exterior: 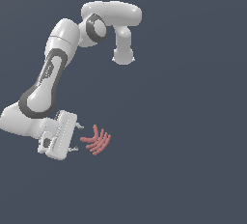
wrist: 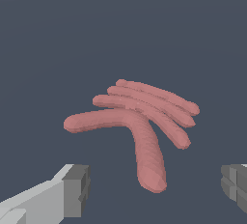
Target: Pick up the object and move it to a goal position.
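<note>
The robot's two small grey fingers [wrist: 72, 189] are spread wide apart and hold nothing. The white gripper [exterior: 76, 137] lies low and tipped on its side, pointing at the small salmon-red bunch of curved sausages [exterior: 97, 140]. The bunch lies flat on the dark grey-blue floor [exterior: 183, 170], just beside the fingertips and not touching them. Its sausages fan out like a little hand.

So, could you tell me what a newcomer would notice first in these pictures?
The small salmon-red bunch of curved sausage-like pieces stands out against the plain dark grey-blue ground. Just to the exterior view's left of it, the white arm's gripper is open, its fingers on either side, not touching it.
</note>
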Robot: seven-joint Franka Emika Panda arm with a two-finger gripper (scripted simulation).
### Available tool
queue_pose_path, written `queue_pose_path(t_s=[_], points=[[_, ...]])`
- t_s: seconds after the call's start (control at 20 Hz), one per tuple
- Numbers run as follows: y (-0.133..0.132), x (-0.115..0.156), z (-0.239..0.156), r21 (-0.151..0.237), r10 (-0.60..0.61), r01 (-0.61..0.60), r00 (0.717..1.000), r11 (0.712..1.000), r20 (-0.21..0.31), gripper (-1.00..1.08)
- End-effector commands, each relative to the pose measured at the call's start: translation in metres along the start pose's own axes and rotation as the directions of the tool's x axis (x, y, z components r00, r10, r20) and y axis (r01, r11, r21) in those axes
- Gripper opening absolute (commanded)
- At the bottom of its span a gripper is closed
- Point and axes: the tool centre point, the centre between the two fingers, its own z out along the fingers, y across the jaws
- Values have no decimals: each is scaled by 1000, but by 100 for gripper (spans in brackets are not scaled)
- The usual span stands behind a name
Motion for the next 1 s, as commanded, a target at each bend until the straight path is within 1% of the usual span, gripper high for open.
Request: queue_pose_path(t_s=[0.0, 0.35, 0.95], points=[[0, -1, -1, -3, -9, 9, 1000, 1000, -5, 108], [0, -1, 3, -2, -5, 5, 1000, 1000, -3, 108], [0, -1, 29, -3, -9, 9, 1000, 1000, -5, 108]])
